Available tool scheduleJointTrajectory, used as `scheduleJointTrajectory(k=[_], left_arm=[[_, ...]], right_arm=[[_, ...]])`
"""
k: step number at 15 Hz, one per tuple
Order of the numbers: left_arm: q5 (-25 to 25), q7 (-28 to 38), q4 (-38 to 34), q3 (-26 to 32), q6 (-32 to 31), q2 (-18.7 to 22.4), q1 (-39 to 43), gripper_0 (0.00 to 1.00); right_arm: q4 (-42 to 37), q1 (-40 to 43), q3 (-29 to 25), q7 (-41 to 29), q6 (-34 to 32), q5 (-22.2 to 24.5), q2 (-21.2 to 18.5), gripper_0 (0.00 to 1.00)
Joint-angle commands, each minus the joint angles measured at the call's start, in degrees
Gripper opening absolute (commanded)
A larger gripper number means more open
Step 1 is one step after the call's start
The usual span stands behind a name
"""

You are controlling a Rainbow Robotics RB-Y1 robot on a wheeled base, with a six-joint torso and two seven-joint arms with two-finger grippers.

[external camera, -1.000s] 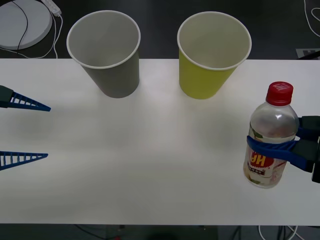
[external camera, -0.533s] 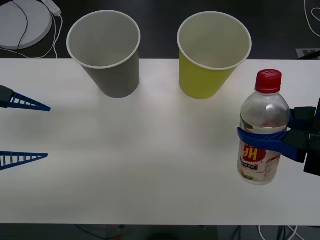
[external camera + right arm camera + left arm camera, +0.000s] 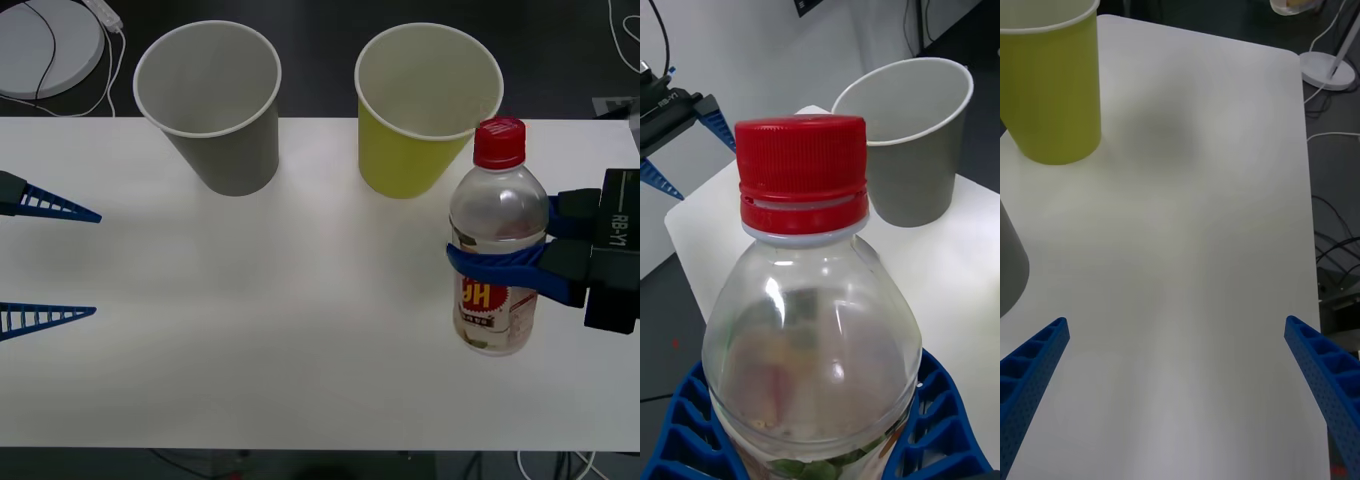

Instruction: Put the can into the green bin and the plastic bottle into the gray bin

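The plastic bottle (image 3: 493,240), clear with a red cap and a white label, hangs upright above the table's right side, and my right gripper (image 3: 497,262) is shut around its middle. In the right wrist view the plastic bottle (image 3: 809,315) stands between my blue fingers (image 3: 940,420). The gray bin (image 3: 212,108) stands at the back left and shows again as the gray bin (image 3: 911,139). The green bin (image 3: 424,108) stands at the back right, just behind the bottle. My left gripper (image 3: 50,262) rests open at the table's left edge. The can is out of view.
The white table (image 3: 300,300) stretches bare between the bins and the front edge. A white round base (image 3: 45,45) with cables lies on the dark floor behind the table's left corner. The green bin (image 3: 1052,82) also appears in the left wrist view.
My right gripper has carried the bottle left and toward the back of the table, closer to the green bin. The left arm has not moved.
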Motion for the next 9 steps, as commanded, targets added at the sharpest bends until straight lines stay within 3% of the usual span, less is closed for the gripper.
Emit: scheduleJointTrajectory(k=[1, 9], left_arm=[[0.00, 0.00, 0.00, 0.00, 0.00, 0.00, 0.00, 1.00], [0.00, 0.00, 0.00, 0.00, 0.00, 0.00, 0.00, 1.00]], right_arm=[[1.36, -3.18, 0.97, -0.08, -0.36, -1.90, -1.66, 0.00], [9.35, -18.47, 10.81, -0.08, -0.53, -4.36, -5.70, 0.00]])
